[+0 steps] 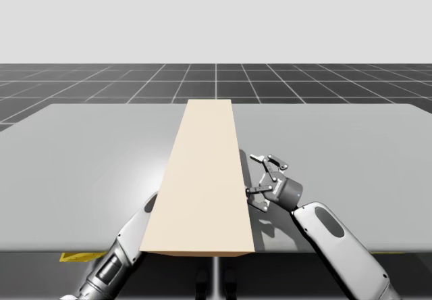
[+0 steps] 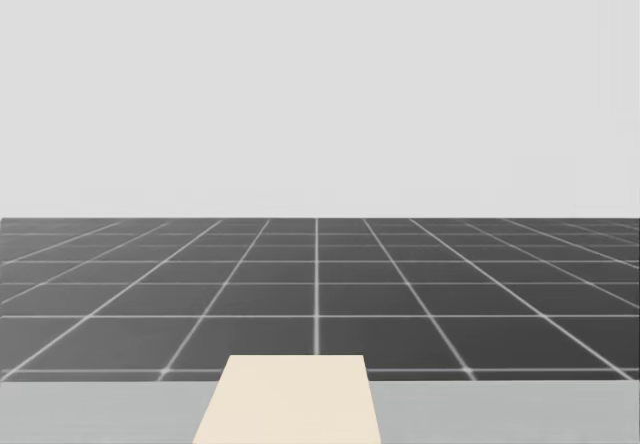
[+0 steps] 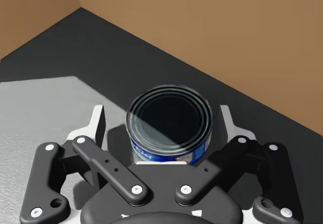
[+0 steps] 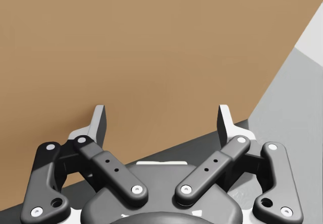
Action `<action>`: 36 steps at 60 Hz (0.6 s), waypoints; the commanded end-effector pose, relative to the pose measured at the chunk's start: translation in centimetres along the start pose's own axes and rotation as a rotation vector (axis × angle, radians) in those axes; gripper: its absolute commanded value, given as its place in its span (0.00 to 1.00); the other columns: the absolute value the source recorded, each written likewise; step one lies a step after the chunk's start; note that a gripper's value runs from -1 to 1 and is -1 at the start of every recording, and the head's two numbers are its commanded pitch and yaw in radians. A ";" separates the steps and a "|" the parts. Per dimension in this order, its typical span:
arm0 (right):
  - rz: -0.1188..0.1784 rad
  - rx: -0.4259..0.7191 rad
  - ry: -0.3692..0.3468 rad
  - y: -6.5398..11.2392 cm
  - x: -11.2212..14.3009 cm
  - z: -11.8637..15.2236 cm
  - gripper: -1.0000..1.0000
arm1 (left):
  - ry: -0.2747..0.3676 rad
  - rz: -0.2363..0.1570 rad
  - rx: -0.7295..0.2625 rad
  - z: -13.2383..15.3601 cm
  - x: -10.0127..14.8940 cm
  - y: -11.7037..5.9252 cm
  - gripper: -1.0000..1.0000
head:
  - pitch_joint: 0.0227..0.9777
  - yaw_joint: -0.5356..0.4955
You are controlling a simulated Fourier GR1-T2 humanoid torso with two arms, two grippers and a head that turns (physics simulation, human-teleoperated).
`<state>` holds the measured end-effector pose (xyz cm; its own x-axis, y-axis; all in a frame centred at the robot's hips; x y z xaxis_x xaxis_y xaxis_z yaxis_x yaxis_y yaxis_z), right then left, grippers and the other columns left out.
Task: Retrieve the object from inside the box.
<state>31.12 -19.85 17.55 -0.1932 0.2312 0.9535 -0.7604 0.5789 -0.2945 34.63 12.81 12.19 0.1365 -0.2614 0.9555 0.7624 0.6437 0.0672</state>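
On the grey table [image 1: 81,151], high view: tall beige box [image 1: 202,178] at centre, left arm [image 1: 128,239] passing behind its left side, right gripper [image 1: 253,175] just beside its right wall; head view: box before dark gridded floor [image 2: 450,294]; left wrist view: round blue can [image 3: 169,115] upright inside the box, between the parted, non-gripping fingers of the left gripper [image 3: 161,123]; right wrist view: right gripper spread wide, empty, facing the box wall

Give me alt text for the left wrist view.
A round can with a blue label stands upright between the fingers of my open left gripper, touching neither finger. Beyond it a brown box wall rises from a dark floor.
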 end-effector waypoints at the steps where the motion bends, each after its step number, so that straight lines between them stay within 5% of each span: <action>1: -0.007 0.011 -0.027 0.5 0.3 -0.5 0.00 | 0.041 0.031 -0.038 -1.3 -1.4 -0.2 0.00 | 0.10 0.51; 4: -0.004 0.007 -0.027 0.5 0.3 -0.5 0.00 | 0.046 0.036 -0.046 -1.5 -1.6 -0.3 0.08 | 0.10 0.51; 6: -0.003 0.006 -0.026 0.5 0.3 -0.5 0.00 | 0.050 0.038 -0.061 -1.5 -1.7 -0.3 0.93 | 0.10 0.51; 7: -0.003 0.006 -0.026 0.5 0.3 -0.5 0.00 | 0.051 0.041 -0.065 -1.5 -1.8 -0.3 0.98 | 0.10 0.51; 23: -0.005 -0.004 -0.036 0.3 0.3 -0.3 0.00 | 0.046 0.047 0.011 0.8 -0.2 1.4 1.00 | 0.10 0.51; 36: -0.007 -0.009 -0.044 0.0 0.4 -0.2 0.00 | 0.024 0.062 0.216 8.2 0.9 4.6 1.00 | 0.09 0.51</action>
<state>31.01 -19.86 17.45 -0.2000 0.2115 0.9567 -0.7551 0.5890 -0.2881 33.89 17.86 13.89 0.2148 -0.2226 0.9509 0.5940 0.8027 0.0538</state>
